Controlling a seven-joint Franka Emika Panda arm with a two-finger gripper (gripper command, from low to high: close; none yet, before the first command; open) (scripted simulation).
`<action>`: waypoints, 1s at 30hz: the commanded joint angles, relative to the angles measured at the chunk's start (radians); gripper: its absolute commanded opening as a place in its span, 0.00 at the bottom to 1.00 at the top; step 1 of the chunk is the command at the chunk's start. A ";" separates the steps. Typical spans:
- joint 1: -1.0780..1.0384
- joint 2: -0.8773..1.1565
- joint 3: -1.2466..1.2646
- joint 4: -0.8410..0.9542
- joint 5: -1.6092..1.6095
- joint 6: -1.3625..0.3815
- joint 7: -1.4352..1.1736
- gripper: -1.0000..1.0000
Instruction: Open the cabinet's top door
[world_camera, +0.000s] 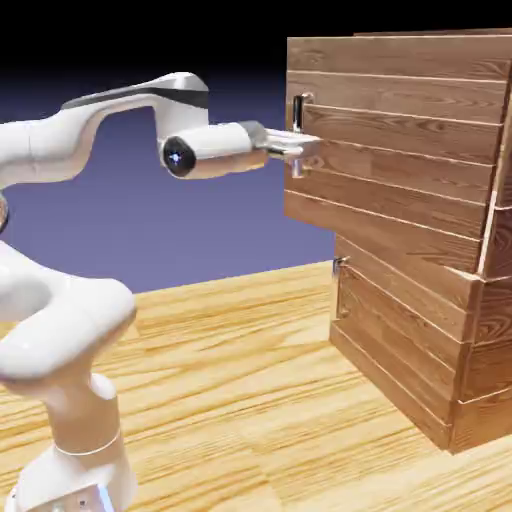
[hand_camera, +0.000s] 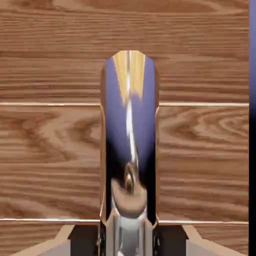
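Tool (world_camera: 296, 148) around top door's handle (hand_camera: 129, 145)

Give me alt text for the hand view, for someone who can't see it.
A shiny silver handle fills the middle of the picture, rising from the bottom edge between the gripper fingers. Behind it is the top door of brown horizontal planks.

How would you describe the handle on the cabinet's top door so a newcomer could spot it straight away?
Find the tall cabinet of reddish-brown horizontal wooden planks at the exterior view's right. Its larger upper plank door stands swung out from the body, and near that door's left edge sits a small vertical silver bar handle, where the white arm's gripper reaches. The lower door's handle sits further down.
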 joint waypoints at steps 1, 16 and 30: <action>0.024 -0.008 -0.036 -0.029 -0.025 -0.035 -0.004 0.00; 0.153 -0.055 -0.580 -0.254 -0.488 -0.526 -0.060 0.00; 0.167 0.233 -1.087 -0.101 -0.976 -1.018 -0.202 0.00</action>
